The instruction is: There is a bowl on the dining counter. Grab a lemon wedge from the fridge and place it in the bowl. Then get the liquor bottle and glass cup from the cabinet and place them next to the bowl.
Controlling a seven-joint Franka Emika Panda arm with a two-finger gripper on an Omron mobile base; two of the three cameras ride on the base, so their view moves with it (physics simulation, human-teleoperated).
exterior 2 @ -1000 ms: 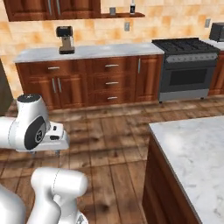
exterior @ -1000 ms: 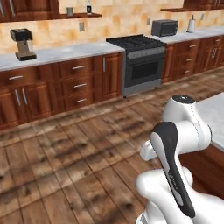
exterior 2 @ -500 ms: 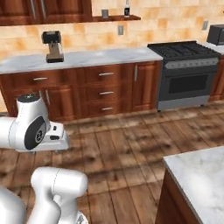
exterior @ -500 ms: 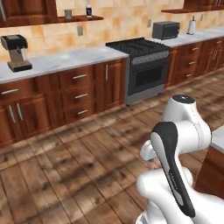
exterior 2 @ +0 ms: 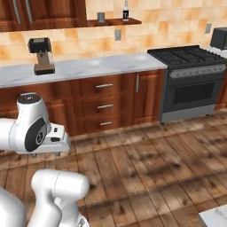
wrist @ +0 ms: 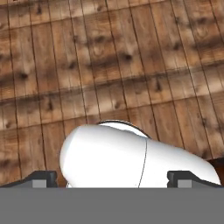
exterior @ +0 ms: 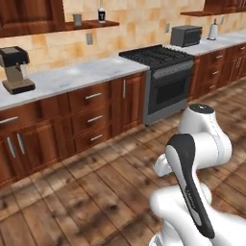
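My gripper [wrist: 113, 178] hangs open over the wooden floor [wrist: 109, 57], with nothing between its dark fingertips [wrist: 41, 178]. The arm is folded close above the base [exterior: 192, 163]. On a wall shelf above the back counter stand a dark bottle with a pale label [exterior: 101, 14] and a small grey cup [exterior: 77, 19]. From the right base view the bottle [exterior 2: 126, 9] and cup [exterior 2: 101, 17] are on the same shelf, far beyond the gripper.
A coffee machine [exterior: 16, 69] sits on the marble counter [exterior: 72, 77] over wooden drawers. A black stove [exterior: 161, 77] stands to their right, then a toaster oven [exterior: 186, 35]. A marble counter corner [exterior 2: 216, 217] shows low right. Open floor lies between.
The whole scene has grown larger in both base views, so the base has moved toward the back counter. The arm keeps its folded pose and the gripper stays open.
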